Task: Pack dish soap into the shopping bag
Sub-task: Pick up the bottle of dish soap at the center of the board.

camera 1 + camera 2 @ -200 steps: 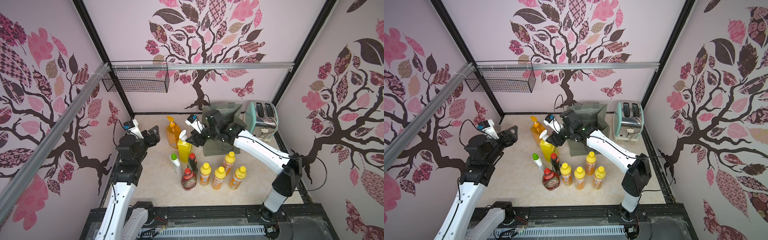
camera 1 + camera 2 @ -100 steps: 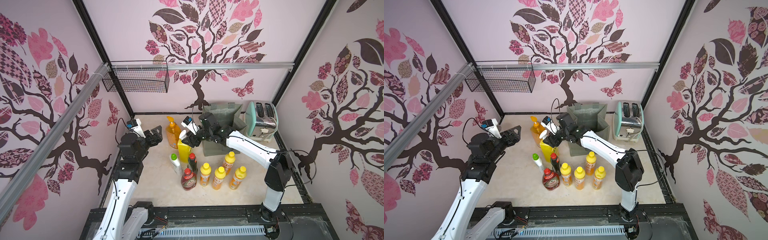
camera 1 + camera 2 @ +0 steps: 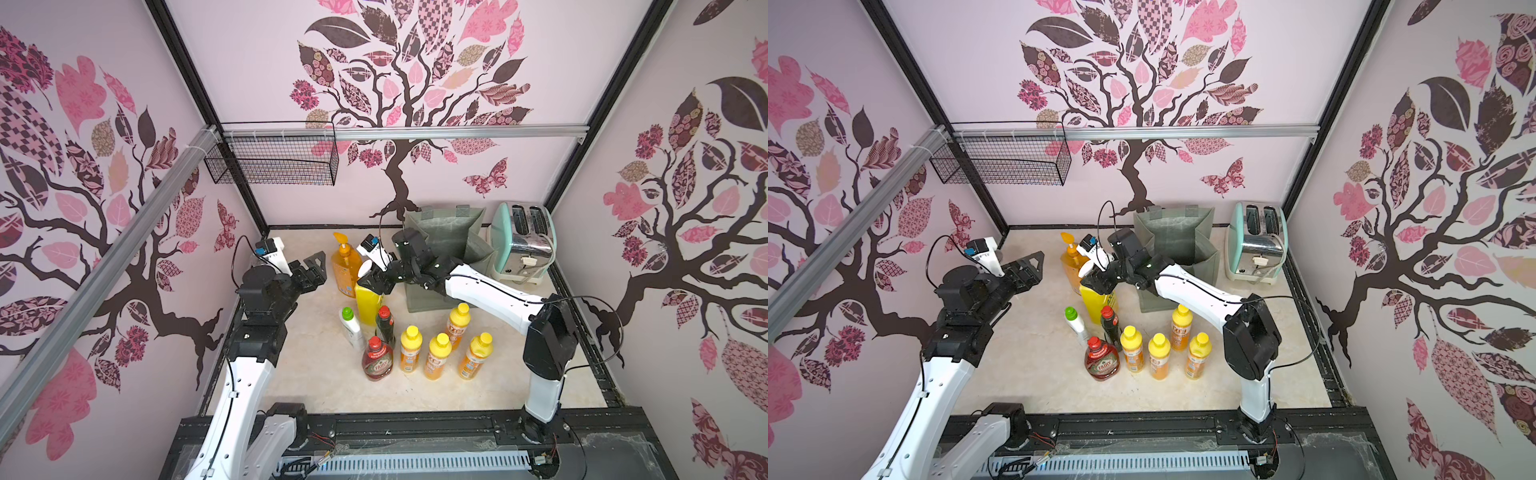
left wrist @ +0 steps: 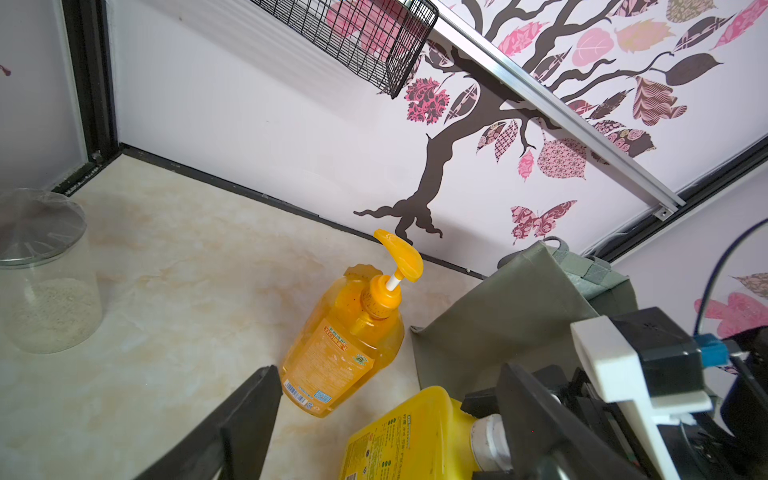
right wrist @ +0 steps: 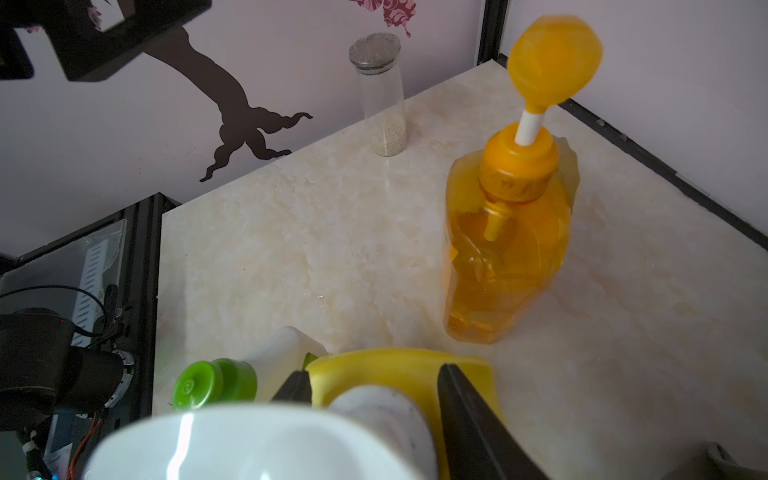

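The yellow pump bottle of dish soap stands left of the grey-green shopping bag. My right gripper is open and straddles its white neck, with a gap on one side. The orange pump bottle stands behind it. My left gripper hovers wide open and empty, left of both pump bottles. Nearer the front stand the white green-capped bottle, the dark red-capped one, the red Fairy and several small orange bottles.
A mint toaster sits right of the bag at the back wall. A black wire basket hangs high on the back left. A clear glass jar stands in the back left corner, behind my left arm.
My right gripper swung left, away from the bag, to the yellow bottle's neck, and its jaws narrowed. My left gripper opened wider and barely moved.
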